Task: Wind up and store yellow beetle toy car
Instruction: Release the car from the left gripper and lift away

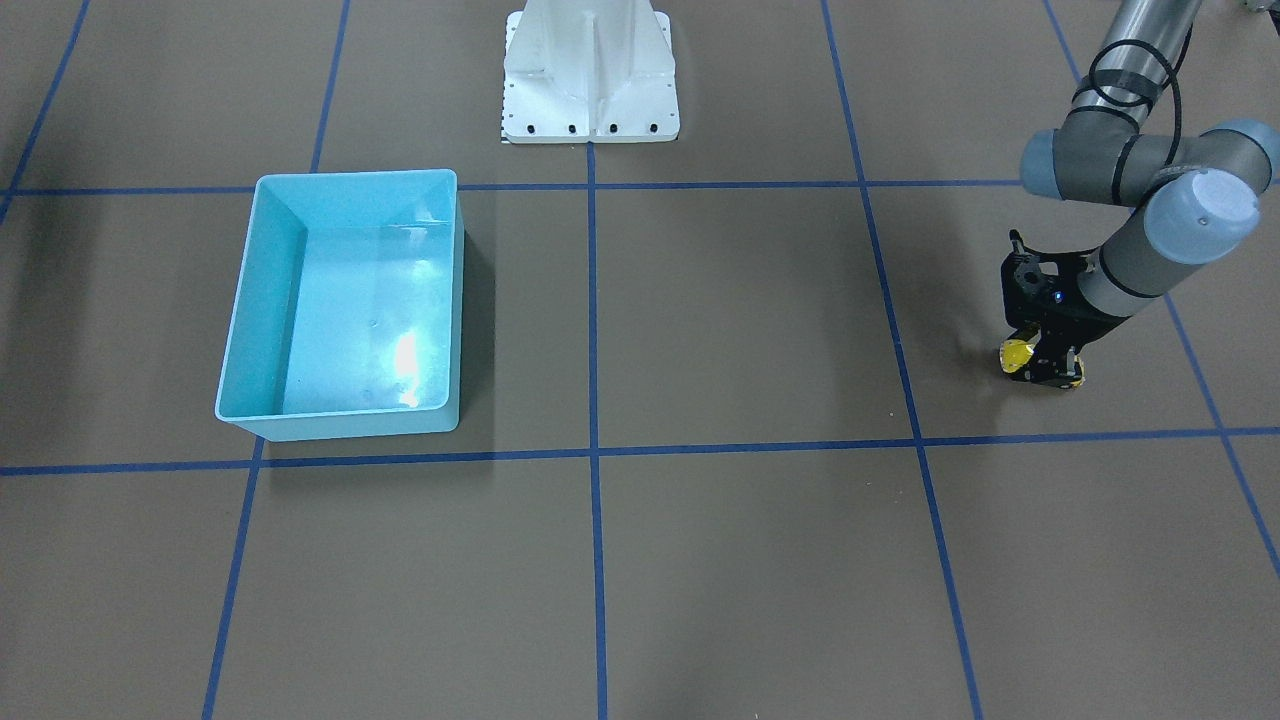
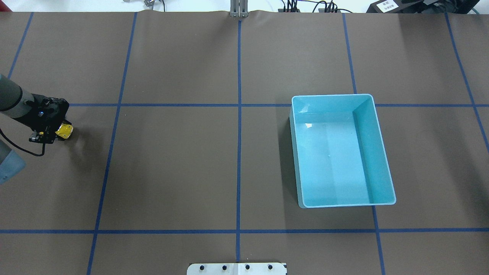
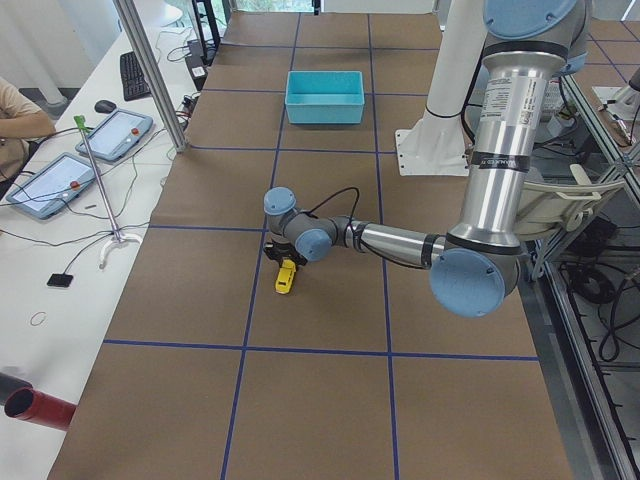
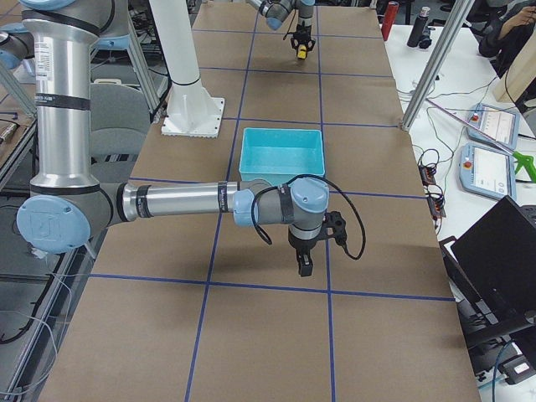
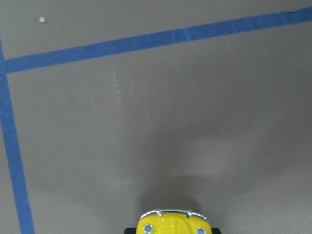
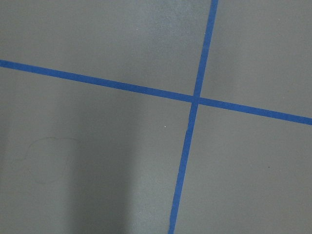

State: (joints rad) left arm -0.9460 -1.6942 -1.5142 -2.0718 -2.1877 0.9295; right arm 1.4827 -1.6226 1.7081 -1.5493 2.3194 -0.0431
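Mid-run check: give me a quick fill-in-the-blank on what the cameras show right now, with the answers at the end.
1. The pincer clamping the yellow beetle toy car belongs to the robot's ____ arm.
2. The light blue bin contains ____.
3. The tape lines on the brown table are coloured ____.

Missing words: left; nothing; blue.

Brown table (image 1: pixel 750 330), blue tape (image 1: pixel 592 300) in grid. Light blue bin (image 1: pixel 268 300) upright, open, sits over a tape crossing. White side bench (image 3: pixel 60 250): two tablets (image 3: pixel 125 133), keyboard (image 3: pixel 131 75), mouse (image 3: pixel 105 106) between them. Red tube (image 3: pixel 40 408) at bench's near end. Black monitor (image 4: pixel 502 251).
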